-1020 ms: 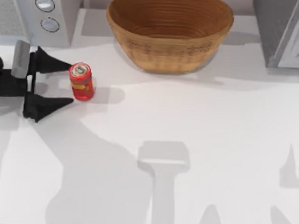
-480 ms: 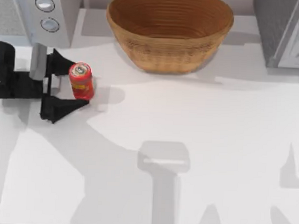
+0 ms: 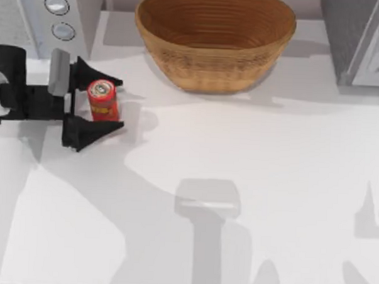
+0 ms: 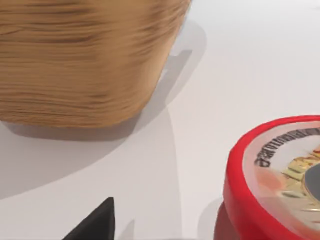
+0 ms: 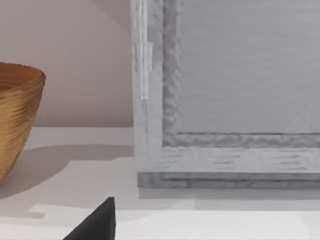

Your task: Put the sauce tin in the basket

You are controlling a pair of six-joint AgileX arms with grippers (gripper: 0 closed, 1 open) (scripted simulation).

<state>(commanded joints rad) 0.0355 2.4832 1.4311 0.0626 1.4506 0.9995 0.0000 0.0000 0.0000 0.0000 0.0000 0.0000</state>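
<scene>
The sauce tin (image 3: 103, 101), red with a yellow band and a silvery top, stands upright on the white table at the left. My left gripper (image 3: 115, 105) is open and reaches in from the left, one finger (image 3: 98, 81) behind the tin and the other in front of it. I cannot tell whether they touch it. The left wrist view has the tin's red rim (image 4: 240, 175) close by, with the basket (image 4: 85, 60) beyond. The wicker basket (image 3: 212, 64) stands at the back centre, with nothing inside. A dark part of my right gripper (image 5: 97, 225) shows in the right wrist view.
A grey appliance with two round knobs (image 3: 60, 17) stands at the back left, just behind my left arm. Another grey box-shaped appliance (image 3: 364, 43) fills the back right corner, close in the right wrist view (image 5: 225, 100). Open table lies between tin and basket.
My left gripper has moved right, from beside the tin to straddling it. The tin and basket have not moved.
</scene>
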